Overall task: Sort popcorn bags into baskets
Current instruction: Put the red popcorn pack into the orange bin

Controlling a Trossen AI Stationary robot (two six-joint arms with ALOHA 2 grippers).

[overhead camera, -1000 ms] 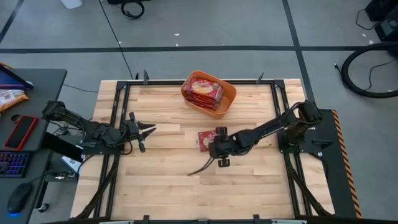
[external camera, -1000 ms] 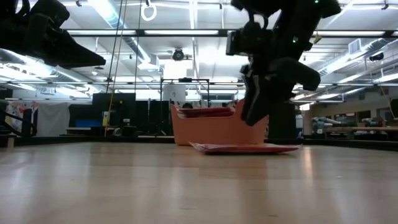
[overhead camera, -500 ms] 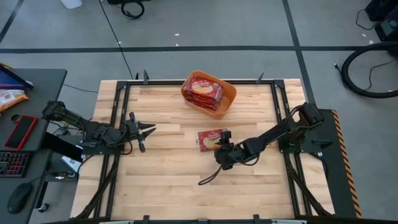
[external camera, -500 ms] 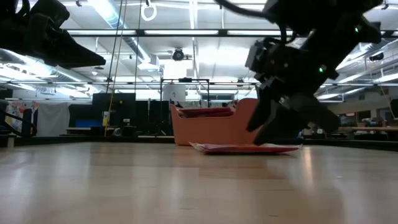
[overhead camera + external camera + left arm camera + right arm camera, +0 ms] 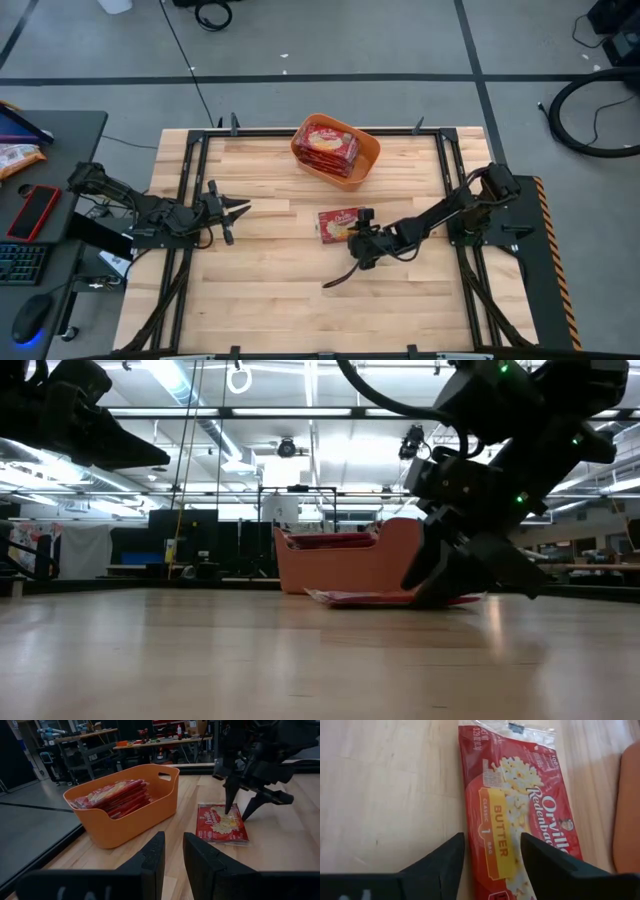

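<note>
Right gripper (image 5: 357,233) has closed in on popcorn bag (image 5: 339,224).

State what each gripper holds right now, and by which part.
Nothing is held. The right gripper stands open, jaws straddling the near edge of the popcorn bag lying on the table. The left gripper waits empty.

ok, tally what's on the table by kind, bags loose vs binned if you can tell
Loose popcorn bag: 1
Orange basket: 1
Stacked bags in basket: several, exact count hidden
Right gripper, open at the loose bag: 1
Left gripper, waiting: 1
Total countable: 4
</note>
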